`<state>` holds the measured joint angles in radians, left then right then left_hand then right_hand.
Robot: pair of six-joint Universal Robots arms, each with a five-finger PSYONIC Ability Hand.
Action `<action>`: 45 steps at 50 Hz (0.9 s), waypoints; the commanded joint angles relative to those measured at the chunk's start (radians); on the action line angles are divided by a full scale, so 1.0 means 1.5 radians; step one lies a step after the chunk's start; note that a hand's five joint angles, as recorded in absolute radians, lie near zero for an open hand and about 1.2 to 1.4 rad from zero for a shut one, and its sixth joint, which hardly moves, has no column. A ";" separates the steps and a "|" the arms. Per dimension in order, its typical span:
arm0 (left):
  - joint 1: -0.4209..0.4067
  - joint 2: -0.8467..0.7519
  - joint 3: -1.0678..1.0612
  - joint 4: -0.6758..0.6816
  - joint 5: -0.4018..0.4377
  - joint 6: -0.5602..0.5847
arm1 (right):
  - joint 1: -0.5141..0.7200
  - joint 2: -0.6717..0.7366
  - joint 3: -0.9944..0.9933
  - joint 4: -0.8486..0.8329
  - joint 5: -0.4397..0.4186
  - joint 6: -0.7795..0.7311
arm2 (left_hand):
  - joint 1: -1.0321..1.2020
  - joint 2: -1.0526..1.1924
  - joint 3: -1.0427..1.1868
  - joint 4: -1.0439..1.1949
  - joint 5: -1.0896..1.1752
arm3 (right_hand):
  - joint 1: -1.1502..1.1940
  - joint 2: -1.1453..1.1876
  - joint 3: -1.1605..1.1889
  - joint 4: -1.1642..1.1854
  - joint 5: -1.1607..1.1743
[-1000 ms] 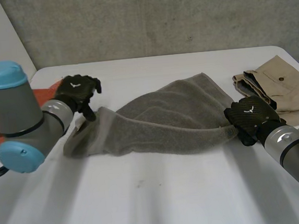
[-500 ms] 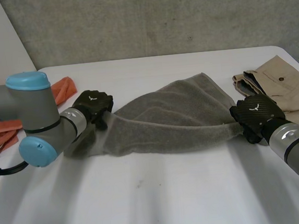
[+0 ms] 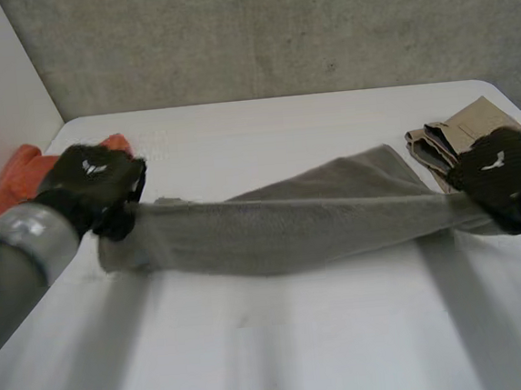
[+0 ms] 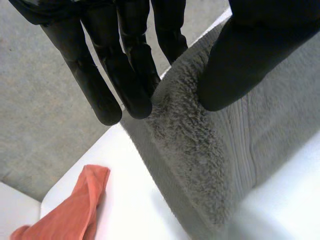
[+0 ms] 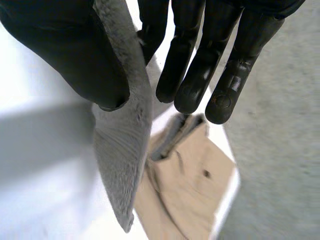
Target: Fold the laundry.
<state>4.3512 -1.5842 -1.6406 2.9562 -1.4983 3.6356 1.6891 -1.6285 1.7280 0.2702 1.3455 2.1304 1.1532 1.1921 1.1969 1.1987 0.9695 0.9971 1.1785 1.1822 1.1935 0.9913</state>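
Observation:
A grey towel (image 3: 290,220) hangs stretched in a long band between my two hands, above the white table (image 3: 282,339). My left hand (image 3: 95,182) holds its left end. In the left wrist view the thumb (image 4: 240,65) and fingers (image 4: 100,75) pinch the towel's (image 4: 200,150) edge between them. My right hand (image 3: 505,174) holds the right end. In the right wrist view a narrow fold of the towel (image 5: 122,150) passes between the thumb (image 5: 65,45) and the fingers (image 5: 200,60). Both hands are shut on the towel.
Folded beige trousers (image 3: 460,132) lie at the table's right edge, just behind my right hand, and show below it (image 5: 185,195) in the right wrist view. An orange cloth (image 3: 21,175) lies at the table's left edge (image 4: 75,210). A concrete wall stands behind the table.
My left hand has closed on the towel's left end. Both hands have moved apart and up, pulling the slack towel into a taut band off the table.

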 commanded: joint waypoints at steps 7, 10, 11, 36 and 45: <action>0.004 0.178 -0.134 -0.019 0.005 0.081 | -0.033 -0.089 -0.057 0.087 -0.025 -0.027 | 0.162 0.136 0.133 0.132 0.168 | 0.266 0.145 0.143 0.135 0.154; 0.002 0.108 -0.124 0.041 0.003 0.085 | -0.029 -0.022 -0.064 0.073 -0.026 -0.013 | 0.162 0.136 0.133 0.132 0.168 | 0.266 0.145 0.143 0.135 0.154; 0.001 0.086 -0.118 0.055 0.001 0.085 | -0.024 0.004 -0.069 0.065 -0.025 -0.012 | 0.162 0.136 0.133 0.132 0.168 | 0.266 0.145 0.143 0.135 0.154; 0.000 -0.303 0.455 0.524 -0.056 0.080 | 0.113 0.332 -0.601 -0.354 0.160 0.179 | 0.162 0.136 0.133 0.132 0.168 | 0.266 0.145 0.143 0.135 0.154; 0.005 -0.246 0.335 0.529 -0.062 0.026 | 0.115 0.329 -0.545 -0.351 0.162 0.183 | 0.162 0.136 0.133 0.132 0.168 | 0.266 0.145 0.143 0.135 0.154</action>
<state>4.3538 -1.9952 -1.0074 3.7622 -1.5911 3.7216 1.8618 -1.1327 0.8265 -0.2743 1.5943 2.4086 1.1532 1.1984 1.1971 1.2027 0.9695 1.0117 1.1785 1.1823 1.1935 0.9927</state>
